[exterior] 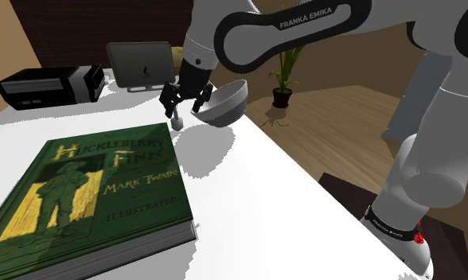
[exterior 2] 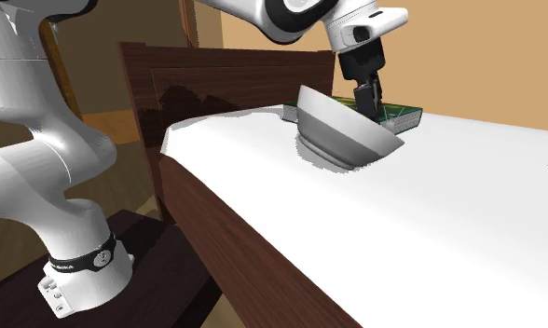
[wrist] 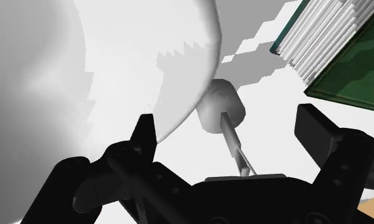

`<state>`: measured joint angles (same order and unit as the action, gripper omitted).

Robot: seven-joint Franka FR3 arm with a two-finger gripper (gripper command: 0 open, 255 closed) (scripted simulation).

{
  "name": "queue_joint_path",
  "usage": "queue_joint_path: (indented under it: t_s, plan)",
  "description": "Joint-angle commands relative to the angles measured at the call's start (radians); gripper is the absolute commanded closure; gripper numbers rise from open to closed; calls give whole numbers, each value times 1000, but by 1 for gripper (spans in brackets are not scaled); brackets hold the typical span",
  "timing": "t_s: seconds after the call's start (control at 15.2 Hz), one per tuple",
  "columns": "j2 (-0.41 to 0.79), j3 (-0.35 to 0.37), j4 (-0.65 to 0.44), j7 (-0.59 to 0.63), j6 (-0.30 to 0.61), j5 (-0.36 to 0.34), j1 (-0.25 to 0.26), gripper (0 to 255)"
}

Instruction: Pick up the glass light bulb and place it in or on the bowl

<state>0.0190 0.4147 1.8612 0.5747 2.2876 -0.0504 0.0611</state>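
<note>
The light bulb (exterior: 177,122) is small and pale grey, with a round head and a thin stem, and lies on the white table (exterior: 248,183) right beside the grey bowl (exterior: 224,103). My black gripper (exterior: 183,103) hangs just above the bulb, open. In the wrist view the bulb (wrist: 221,105) lies between the two fingers (wrist: 144,133), which stand wide apart and do not touch it. Its head rests against the bowl's rim (wrist: 198,83). From the second exterior view, the gripper (exterior 2: 367,93) sits behind the bowl (exterior 2: 342,130).
A big green hardcover book (exterior: 89,191) lies on the table near the bulb, its corner (wrist: 345,57) close to one finger. A black device (exterior: 49,83) and a grey screen (exterior: 141,65) stand at the table's back. A potted plant (exterior: 284,79) is on the floor beyond.
</note>
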Motion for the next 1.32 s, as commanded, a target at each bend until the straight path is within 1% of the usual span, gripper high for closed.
queue_joint_path:
  t_s: [0.0, 0.2, 0.66, 0.73, 1.25]
  plan:
    - [24, 3, 1, 11, 21, -14, 4, 0]
    - [48, 3, 5, 20, 47, -29, 6, 0]
    - [48, 2, 5, 20, 47, -29, 6, 0]
    - [47, 2, 7, 20, 47, -28, 6, 255]
    - [49, -1, 6, 12, 50, -26, 2, 255]
